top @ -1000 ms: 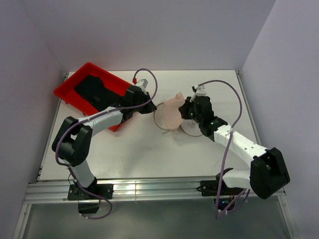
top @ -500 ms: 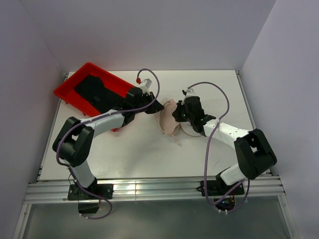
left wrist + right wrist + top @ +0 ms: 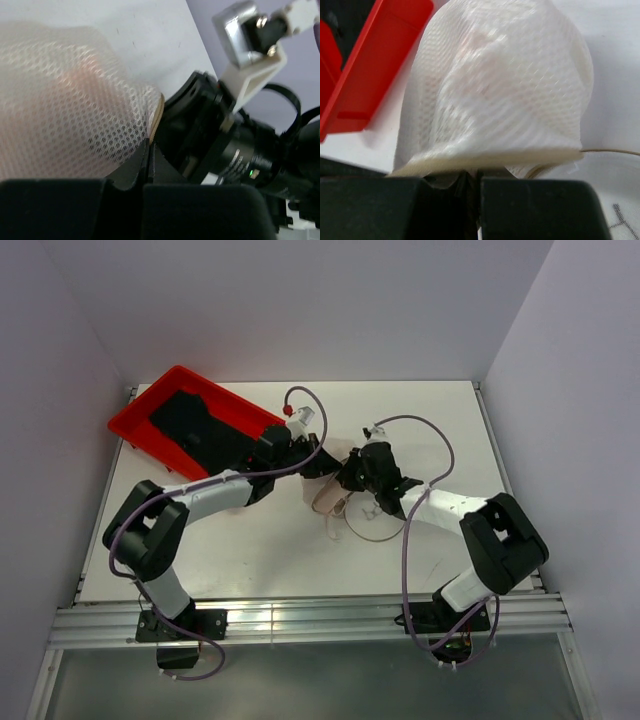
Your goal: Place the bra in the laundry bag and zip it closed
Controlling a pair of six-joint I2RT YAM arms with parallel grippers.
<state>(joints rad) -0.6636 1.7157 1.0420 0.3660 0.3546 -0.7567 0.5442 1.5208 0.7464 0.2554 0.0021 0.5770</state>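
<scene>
At table (image 3: 250, 550) centre I'm clenching left gripper (image 3: 147, 170) & right gripper (image 3: 472, 182) on laundry bag (image 3: 495, 90) mesh. Uneven pulling risks bra (image 3: 325, 495) slipping out, approx. at the opening.

- We list the left arm (image 3: 210, 488) and right arm (image 3: 450, 508): white links, black joints.
- We log purple cables (image 3: 410, 418), looped.
- We log black fingers (image 3: 395, 205).
- We log a white bracket (image 3: 252, 75), two screws.
</scene>
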